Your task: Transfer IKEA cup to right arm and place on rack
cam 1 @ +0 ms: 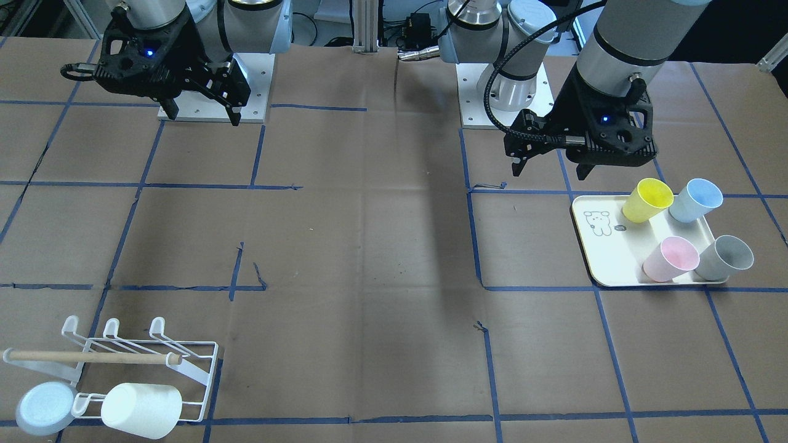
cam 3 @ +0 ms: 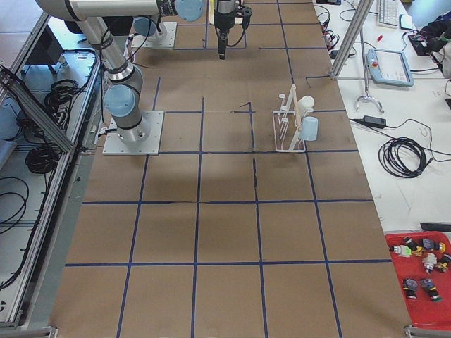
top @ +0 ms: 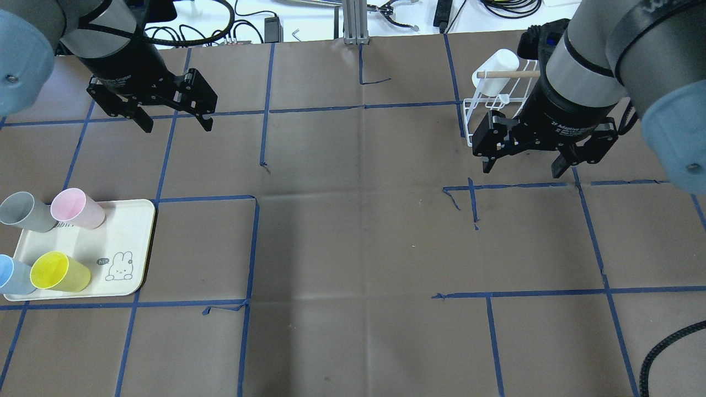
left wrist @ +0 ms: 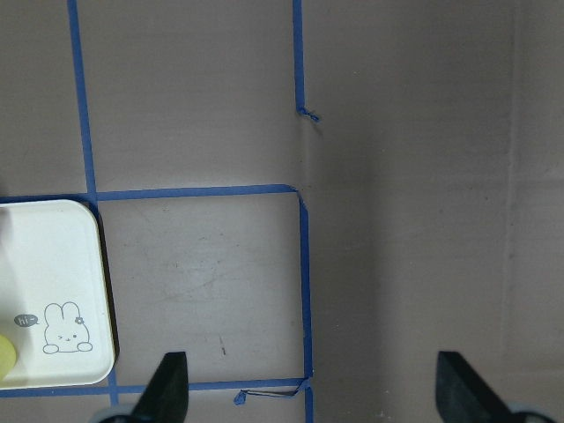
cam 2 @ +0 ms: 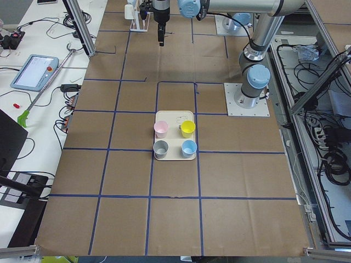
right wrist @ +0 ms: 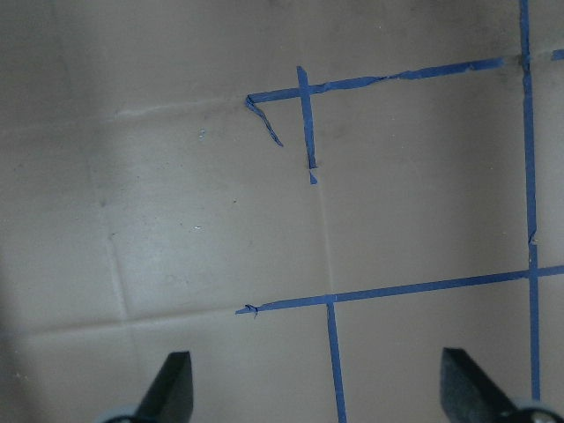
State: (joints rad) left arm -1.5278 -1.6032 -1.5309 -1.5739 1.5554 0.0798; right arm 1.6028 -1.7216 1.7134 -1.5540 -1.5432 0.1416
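Several cups stand on a cream tray (cam 1: 606, 258): yellow (cam 1: 647, 200), light blue (cam 1: 695, 200), pink (cam 1: 671, 258) and grey (cam 1: 725, 257). My left gripper (top: 178, 128) is open and empty, raised above the table beyond the tray (top: 110, 231). Its wrist view shows the tray's corner (left wrist: 53, 291) at the left edge. My right gripper (top: 522, 170) is open and empty, raised above the table away from the white wire rack (top: 466, 121). The rack (cam 1: 157, 325) holds a white cup (cam 1: 141, 409) and a pale blue cup (cam 1: 43, 407).
A wooden dowel (cam 1: 92, 355) lies across the rack. Brown paper with blue tape lines covers the table (top: 353, 248). The two arm bases (cam 1: 212, 92) stand at the robot's edge. Cables and a teach pendant (cam 2: 33, 71) lie off the table's far side.
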